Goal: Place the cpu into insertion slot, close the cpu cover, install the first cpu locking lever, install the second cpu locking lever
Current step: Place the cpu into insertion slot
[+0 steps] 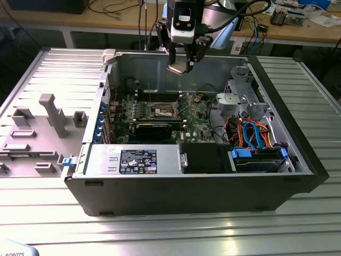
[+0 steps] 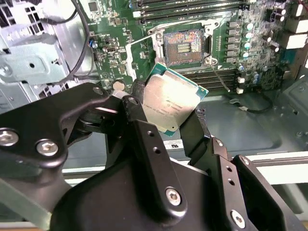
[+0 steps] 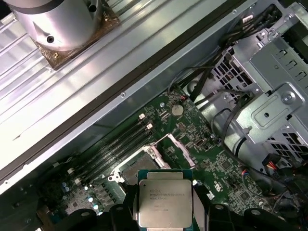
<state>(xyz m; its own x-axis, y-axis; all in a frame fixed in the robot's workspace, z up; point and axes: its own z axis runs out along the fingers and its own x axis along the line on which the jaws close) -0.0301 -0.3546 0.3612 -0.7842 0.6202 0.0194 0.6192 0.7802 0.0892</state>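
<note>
My gripper [image 1: 183,63] hangs above the open computer case, shut on the cpu [image 1: 180,68]. The cpu [image 2: 173,100] is a flat square chip with a silvery top, clamped by its edges between two black fingers [image 2: 140,118] and tilted in the second wrist view. Below it on the green motherboard lies the insertion slot [image 2: 185,44], a square socket with a dark centre, uncovered. In the first wrist view the cpu [image 3: 165,198] hides part of the insertion slot [image 3: 131,167]. The cpu cover [image 3: 169,146] stands raised at the socket's edge. The insertion slot [image 1: 164,110] sits well beneath the gripper.
A long black graphics card [image 1: 154,128] lies in front of the socket. A metal drive cage [image 1: 244,96] with orange and blue cables [image 1: 254,133] fills the exterior view's right of the case. A power supply [image 1: 133,160] sits at the front. A grey fixture plate [image 1: 42,125] lies outside.
</note>
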